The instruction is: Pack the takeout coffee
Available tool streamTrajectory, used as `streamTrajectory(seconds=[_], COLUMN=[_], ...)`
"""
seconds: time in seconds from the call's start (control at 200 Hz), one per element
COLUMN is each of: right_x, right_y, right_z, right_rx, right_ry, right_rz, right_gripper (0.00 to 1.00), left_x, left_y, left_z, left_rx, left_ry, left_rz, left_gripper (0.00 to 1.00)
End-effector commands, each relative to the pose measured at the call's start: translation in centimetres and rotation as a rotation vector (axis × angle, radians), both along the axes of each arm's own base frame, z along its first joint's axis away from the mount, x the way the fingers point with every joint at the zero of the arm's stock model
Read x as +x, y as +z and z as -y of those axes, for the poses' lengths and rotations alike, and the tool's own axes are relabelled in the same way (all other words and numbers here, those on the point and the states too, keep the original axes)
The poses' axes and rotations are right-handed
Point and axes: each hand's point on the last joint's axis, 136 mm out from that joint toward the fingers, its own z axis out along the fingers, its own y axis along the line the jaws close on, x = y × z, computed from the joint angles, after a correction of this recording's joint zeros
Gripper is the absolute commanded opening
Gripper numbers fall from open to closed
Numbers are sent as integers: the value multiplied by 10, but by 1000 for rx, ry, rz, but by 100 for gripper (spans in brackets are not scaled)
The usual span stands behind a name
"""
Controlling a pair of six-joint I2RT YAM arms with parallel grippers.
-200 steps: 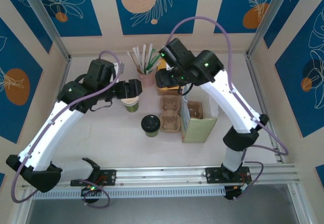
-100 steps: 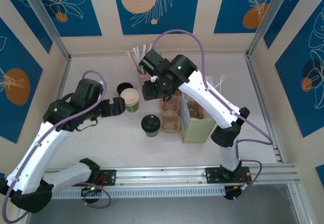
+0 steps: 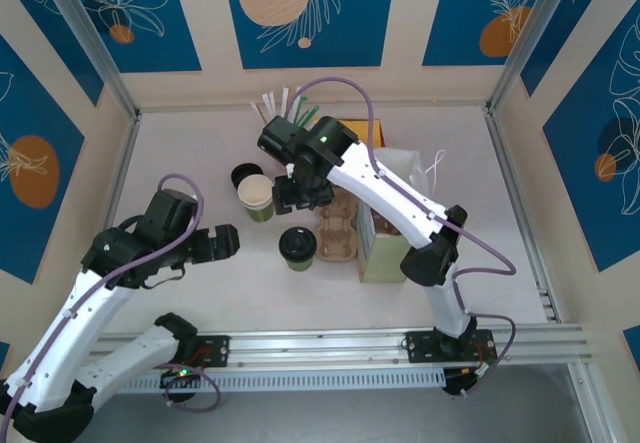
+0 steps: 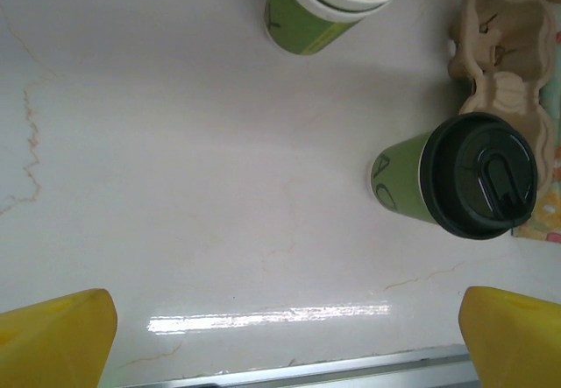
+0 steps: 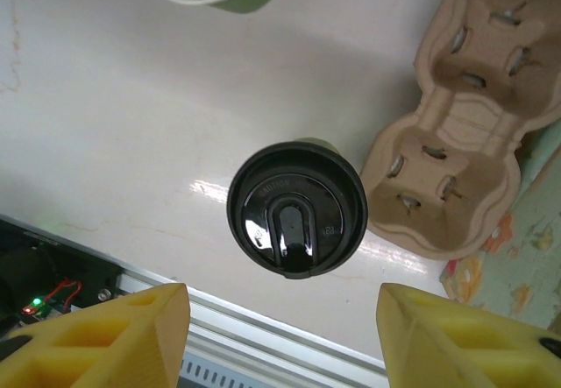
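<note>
While your right hand (image 5: 282, 322) hovers spread above the takeout coffee (image 5: 296, 220), center it, lower squarely, then pinch the cup's sides.

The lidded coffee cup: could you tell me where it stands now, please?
In the top external view, the lidded coffee cup stands just left of the cardboard carrier, with the lidless green cup behind it to the left.

Takeout coffee (image 4: 456, 178) is showing olive-green sides and a glossy black lid. Lidless cup (image 4: 337, 3) is showing green outside, cream inside. Cup carrier (image 5: 465, 116) is looking plain brown. Table (image 4: 175, 186) is reading white with faint tan veining. Left tool (image 4: 285, 327) and right tool (image 5: 285, 318) are showing yellow fingers (image 5: 114, 335).
</note>
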Motion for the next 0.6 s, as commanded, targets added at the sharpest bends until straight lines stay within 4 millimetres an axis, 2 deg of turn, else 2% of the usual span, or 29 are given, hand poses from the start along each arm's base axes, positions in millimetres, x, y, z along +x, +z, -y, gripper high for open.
streamTrajectory(seconds=[0.0,0.22,0.39,0.595], right_x=[-12,-16,-20,-27], right_y=[-12,-33,-48,-63], right_z=[5,2,-5,-5], right_rx=[-52,-102,-110,-133], right_ry=[-7,5,19,18], right_rz=[-79,-137,-187,-231], right_gripper=[60,64,70,77], left_x=[-9,-18,-22,-26], left_y=[-6,-12,-13,-15], left_z=[0,-3,-6,-8], left_rx=[-30,-36,-35,-35], left_ry=[9,2,4,7], left_rz=[-32,-45,-43,-45], left_gripper=[100,100,100,100])
